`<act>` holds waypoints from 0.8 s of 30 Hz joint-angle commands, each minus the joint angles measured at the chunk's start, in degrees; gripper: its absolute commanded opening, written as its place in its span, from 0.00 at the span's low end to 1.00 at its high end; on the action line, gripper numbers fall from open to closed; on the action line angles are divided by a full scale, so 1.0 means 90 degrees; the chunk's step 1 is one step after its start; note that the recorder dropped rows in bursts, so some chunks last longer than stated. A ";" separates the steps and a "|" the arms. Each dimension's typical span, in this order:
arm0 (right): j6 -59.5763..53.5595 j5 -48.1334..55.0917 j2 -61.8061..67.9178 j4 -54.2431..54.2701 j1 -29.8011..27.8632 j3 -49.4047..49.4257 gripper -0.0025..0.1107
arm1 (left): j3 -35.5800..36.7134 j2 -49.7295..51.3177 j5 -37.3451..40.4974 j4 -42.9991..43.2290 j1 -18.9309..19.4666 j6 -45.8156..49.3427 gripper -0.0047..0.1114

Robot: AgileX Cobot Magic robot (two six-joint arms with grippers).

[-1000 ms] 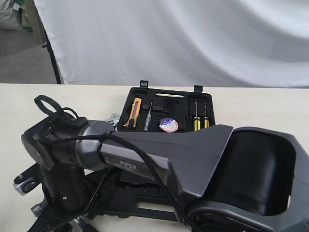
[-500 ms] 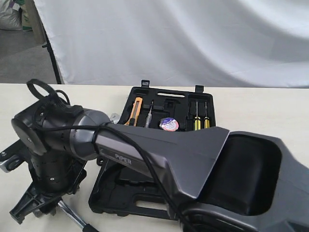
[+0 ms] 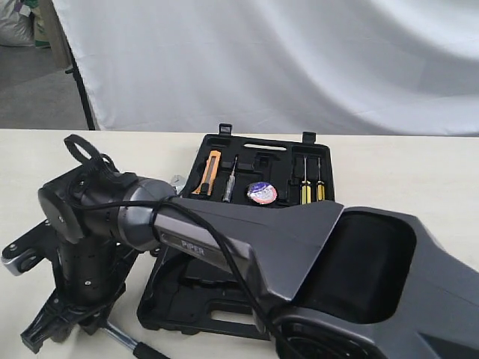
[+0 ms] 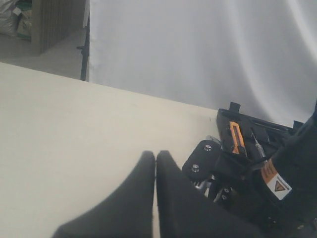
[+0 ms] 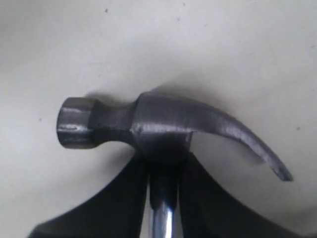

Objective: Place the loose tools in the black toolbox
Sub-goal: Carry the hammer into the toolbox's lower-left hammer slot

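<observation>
1. White cloth (image 3: pixel 299 67) hangs behind the scene, just as it does in the earlier pictures.
2. Pale table (image 3: pixel 397 172) carries everything.
3. Grey right arm (image 3: pixel 247 232) reaches across the front of the exterior view to the left side. Its wrist sits a little further right than half a second ago. It is also further left than a second ago, so more of the toolbox's near half now shows.
4. Black toolbox (image 3: pixel 269 161) lies open on the table in the same place as before. One half is far from the camera and the other is near, partly hidden by the arm.
5. Steel-headed hammer (image 5: pixel 158 129) lies on the table to the left of the toolbox and outside it. In the exterior view only part of its bright shaft and the start of its black grip show below the wrist.
6. Right gripper (image 5: pixel 164 159) has its jaws pressed against both sides of the hammer's neck, just under the head, where a moment ago they stood wider.
7. Left gripper (image 4: pixel 155 154) hangs above bare table, its jaws pressed together.
8. Orange knife (image 3: pixel 209 170), two yellow-handled screwdrivers (image 3: pixel 304 191) and a tape roll (image 3: pixel 262 193) rest in the far half, unmoved.
</observation>
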 commanded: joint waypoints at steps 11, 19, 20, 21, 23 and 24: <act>-0.0431 0.0751 -0.1923 -0.0306 -0.0021 0.0617 0.02 | -0.0017 -0.0020 -0.0046 0.0028 0.0161 -0.0030 0.05; -0.2922 0.0751 -0.2074 -0.0500 -0.1085 0.1451 0.02 | -0.0017 -0.0020 -0.0046 0.0028 0.0161 -0.0030 0.05; -0.3045 0.0751 -0.1959 -0.0464 -0.1210 0.1451 0.02 | -0.0017 -0.0020 -0.0046 0.0028 0.0161 -0.0030 0.05; -0.3088 0.0751 -0.1829 -0.0348 -0.1300 0.1451 0.02 | -0.0017 -0.0020 -0.0046 0.0028 0.0161 -0.0030 0.05; -0.3366 0.0751 -0.1631 -0.0095 -0.1387 0.1451 0.02 | -0.0017 -0.0020 -0.0046 0.0028 0.0161 -0.0030 0.05; -0.3453 0.0751 -0.1539 -0.0051 -0.1400 0.1451 0.02 | -0.0017 -0.0020 -0.0046 0.0028 0.0161 -0.0030 0.05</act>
